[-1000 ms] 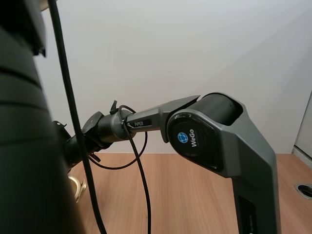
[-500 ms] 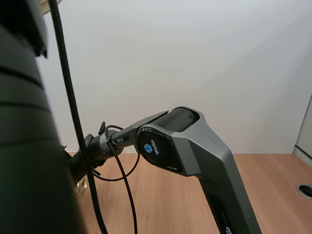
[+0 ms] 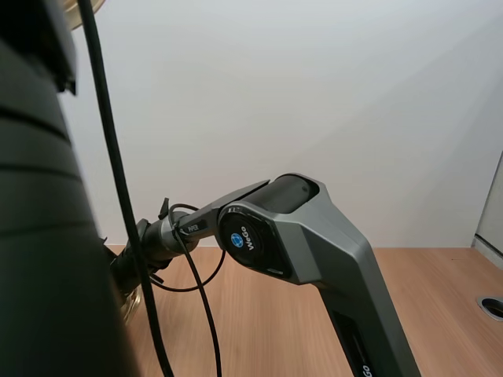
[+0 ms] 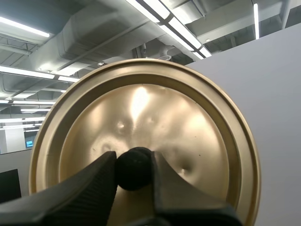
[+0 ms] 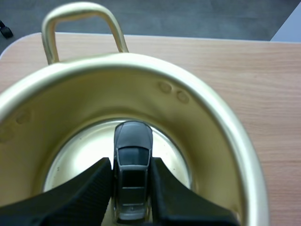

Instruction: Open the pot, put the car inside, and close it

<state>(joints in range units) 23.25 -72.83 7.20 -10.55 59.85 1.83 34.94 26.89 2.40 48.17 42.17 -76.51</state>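
- Gold-coloured metal is seen at both wrists. The lid (image 4: 188,141) is held aloft by its black knob (image 4: 134,160), which is clamped between the fingers of the left gripper (image 4: 133,166).
- Compared with the high view of a second ago, the right arm (image 3: 314,236) has been lowered and swung toward the left side of the table (image 3: 440,298). Almost no further motion is found over the last half second, so the descent is judged finished or nearly so.
- The opening step is therefore taken as done and the placing step as near its end. Release of the car and the return of the lid are left.
- The bend of the arm is given by the high view, but not the grasp, which is supplied by the right wrist view. There the grey car (image 5: 133,141) is pinched by its sides between the fingers of the right gripper (image 5: 131,167). It is held well inside the pot (image 5: 207,122), over the shiny floor.
- Whether the wheels touch that floor cannot be told.
- The pot's loop handle (image 5: 80,14) is seen at the far rim.
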